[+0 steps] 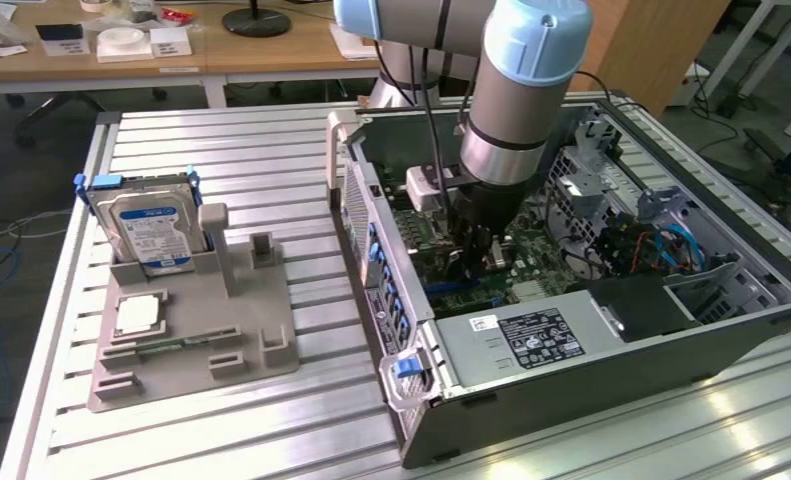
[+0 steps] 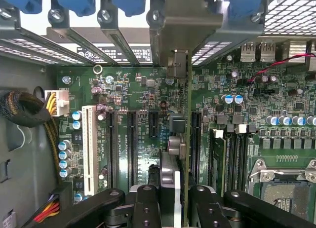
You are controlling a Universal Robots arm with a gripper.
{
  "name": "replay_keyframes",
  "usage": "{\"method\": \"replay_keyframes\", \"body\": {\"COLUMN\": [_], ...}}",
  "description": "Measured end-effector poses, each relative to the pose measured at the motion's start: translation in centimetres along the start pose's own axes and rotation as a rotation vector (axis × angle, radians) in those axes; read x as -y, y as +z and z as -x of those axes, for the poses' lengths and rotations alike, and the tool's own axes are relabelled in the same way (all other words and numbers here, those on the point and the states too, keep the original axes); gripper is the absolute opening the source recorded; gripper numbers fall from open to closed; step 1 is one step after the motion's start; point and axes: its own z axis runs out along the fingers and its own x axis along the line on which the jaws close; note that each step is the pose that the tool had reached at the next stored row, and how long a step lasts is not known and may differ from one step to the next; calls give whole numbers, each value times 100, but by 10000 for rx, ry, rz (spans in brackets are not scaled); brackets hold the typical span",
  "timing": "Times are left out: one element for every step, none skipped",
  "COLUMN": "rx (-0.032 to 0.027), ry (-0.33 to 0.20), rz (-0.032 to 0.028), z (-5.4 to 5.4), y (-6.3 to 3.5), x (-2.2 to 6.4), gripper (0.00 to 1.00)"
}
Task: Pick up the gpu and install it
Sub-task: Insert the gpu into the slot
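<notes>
Claw (image 2: 170, 201) state: clenched on the gpu (image 2: 178, 139), which is held edge-on between the two black fingers (image 2: 145, 208). In the wrist view the card runs from the fingers toward the rear of the case, standing upright over the motherboard (image 2: 133, 90) among its long black slots (image 2: 132, 144). The card's silvery metal end (image 2: 183, 20) lies against the row of rear brackets, below the blue clips (image 2: 79, 1). Whether the card's edge is seated in a slot cannot be told.

Wrist view, further items:
- A white slot (image 2: 90, 149) stands parallel to the black slots, on the side away from the card.
- A white connector (image 2: 58, 102) with yellow wires sits near a braided black cable (image 2: 19, 109).
- The processor socket (image 2: 286, 178) lies on the other side of the card, past the memory slots (image 2: 232, 159).

Exterior view:
- The arm (image 1: 522, 90) reaches down into the open case (image 1: 715, 350), with the claw (image 1: 473, 250) low over the motherboard (image 1: 475, 285).
- The power supply (image 1: 535, 340) occupies the near end of the case.
- The case lies on a slatted metal table (image 1: 235, 150).
- A grey holder (image 1: 248, 330) stands on the table to the exterior view's left of the case, well apart from it. It carries a blue-labelled hard drive (image 1: 148, 230) upright at its far end.
</notes>
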Motion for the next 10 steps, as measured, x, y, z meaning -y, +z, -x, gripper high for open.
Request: {"method": "replay_keyframes", "body": {"rx": [1, 1, 2, 4, 4, 2, 2, 1, 0, -1], "ry": [0, 0, 1, 0, 0, 3, 2, 1, 0, 0], "rz": [-2, -3, -3, -5, -6, -6, -7, -7, -9, -10], "z": [0, 0, 0, 2, 3, 5, 7, 9, 10, 10], "y": [0, 0, 1, 2, 2, 2, 2, 2, 3, 4], "x": [0, 0, 0, 0, 0, -5, -12, -21, -27, -30], "gripper": [28, 28, 28, 28, 28, 28, 28, 28, 28, 28]}}
